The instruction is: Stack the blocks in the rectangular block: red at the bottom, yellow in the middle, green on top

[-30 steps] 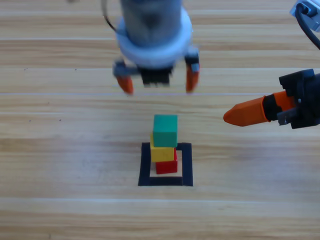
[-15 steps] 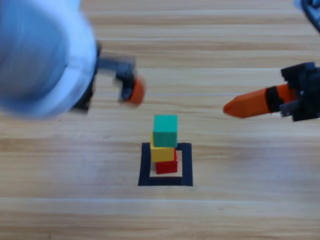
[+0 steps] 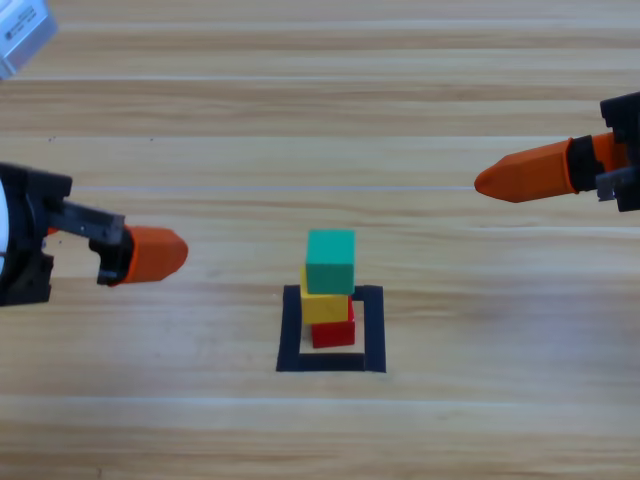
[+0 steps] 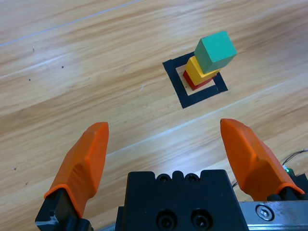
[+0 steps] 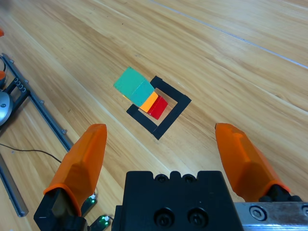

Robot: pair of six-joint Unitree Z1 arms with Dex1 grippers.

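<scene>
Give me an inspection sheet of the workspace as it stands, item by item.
Surface: wooden plank table, bare around the frame.
Job's things: small red cube at the bottom, small yellow cube on it, small teal-green cube on top, stacked inside the black tape square outline.
Clutter: nothing seen.
Grippers: left gripper at the left edge, jaws open, holding nothing; right gripper at the right edge, jaws open, holding nothing. Both clear of the stack.
Cables: thin dark cable on the table.
Surroundings: grey metal rail frame on the table.
</scene>
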